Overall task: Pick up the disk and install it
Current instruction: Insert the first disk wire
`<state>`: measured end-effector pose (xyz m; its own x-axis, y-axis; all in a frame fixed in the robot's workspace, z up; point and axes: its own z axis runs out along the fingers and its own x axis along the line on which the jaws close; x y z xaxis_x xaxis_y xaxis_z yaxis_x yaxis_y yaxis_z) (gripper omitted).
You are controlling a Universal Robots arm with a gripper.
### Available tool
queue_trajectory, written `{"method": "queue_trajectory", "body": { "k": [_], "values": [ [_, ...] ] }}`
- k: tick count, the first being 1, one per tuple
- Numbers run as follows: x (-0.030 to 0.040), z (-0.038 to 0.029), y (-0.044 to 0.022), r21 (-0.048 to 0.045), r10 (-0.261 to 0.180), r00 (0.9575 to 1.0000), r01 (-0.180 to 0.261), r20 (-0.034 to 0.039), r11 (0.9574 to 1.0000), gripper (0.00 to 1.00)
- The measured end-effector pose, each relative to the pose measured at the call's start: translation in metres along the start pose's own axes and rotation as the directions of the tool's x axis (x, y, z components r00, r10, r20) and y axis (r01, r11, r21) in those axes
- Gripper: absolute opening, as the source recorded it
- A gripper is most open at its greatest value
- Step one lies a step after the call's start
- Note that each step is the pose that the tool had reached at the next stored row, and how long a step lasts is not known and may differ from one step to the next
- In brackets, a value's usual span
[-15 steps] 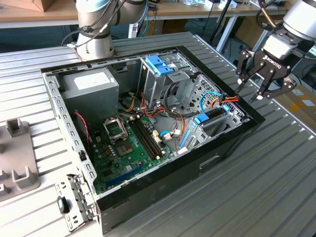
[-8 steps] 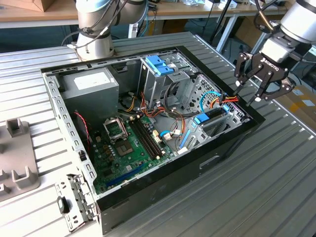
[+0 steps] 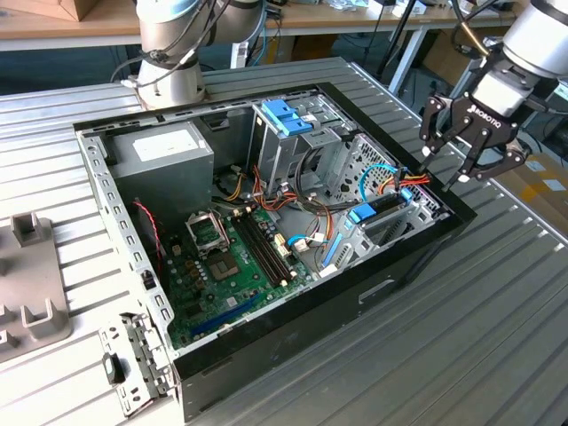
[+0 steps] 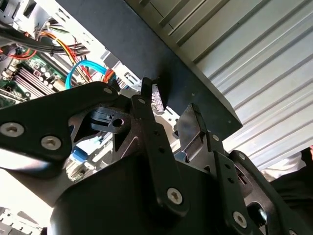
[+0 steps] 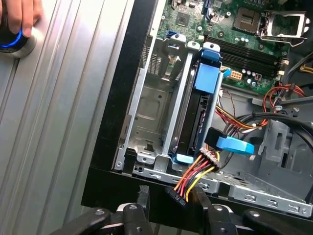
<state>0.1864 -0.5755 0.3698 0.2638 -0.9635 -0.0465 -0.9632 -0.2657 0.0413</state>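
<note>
The disk (image 3: 383, 206) stands on edge in a metal bay at the exterior view's right end of the open computer case (image 3: 417, 257). In the first wrist view the disk (image 5: 194, 125) shows as a dark slab in a light-blue frame, with a bundle of coloured wires (image 5: 195, 171) and a blue-plug cable (image 5: 234, 146) at its end. My gripper (image 3: 444, 169) hangs open above and just outside that end of the case, holding nothing. Its black fingers (image 4: 146, 93) are spread apart in the second wrist view, and the gripper (image 5: 168, 198) sits over the case's wall.
A big grey box (image 3: 164, 151), a metal cage with a blue latch (image 3: 286, 115) and the green motherboard (image 3: 222, 257) fill the case. A person's hand (image 5: 19, 14) rests on a blue-ringed button (image 5: 12, 41) on the ribbed table. A grey fixture (image 3: 27, 284) and a loose bracket (image 3: 133, 359) lie at the exterior view's left.
</note>
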Motion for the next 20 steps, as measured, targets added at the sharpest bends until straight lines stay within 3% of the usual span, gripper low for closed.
{"method": "queue_trajectory", "body": {
  "k": [4, 7, 9, 11, 13, 15, 20],
  "values": [
    [-0.0001, -0.0009, 0.0000, 0.0028, -0.014, 0.9998, 0.014, 0.0116, 0.9999, 0.48],
    [-0.0003, -0.0008, 0.0006, 0.0034, -0.040, 0.9991, 0.040, 0.0164, 0.9992, 0.48],
    [-0.0003, -0.0006, 0.0008, 0.0019, -0.078, 0.9968, 0.078, 0.0162, 0.9970, 0.48],
    [-0.0002, 0.0001, 0.0009, -0.0012, -0.141, 0.9900, 0.141, 0.0141, 0.9901, 0.48],
    [-0.0002, 0.0007, 0.0009, -0.0022, -0.167, 0.9859, 0.167, 0.0137, 0.9860, 0.48],
    [-0.0002, 0.0022, 0.0009, -0.0008, -0.168, 0.9856, 0.168, 0.0173, 0.9857, 0.48],
    [-0.0001, 0.0052, 0.0009, -0.0008, -0.168, 0.9856, 0.168, 0.0172, 0.9857, 0.48]
  ]
}}
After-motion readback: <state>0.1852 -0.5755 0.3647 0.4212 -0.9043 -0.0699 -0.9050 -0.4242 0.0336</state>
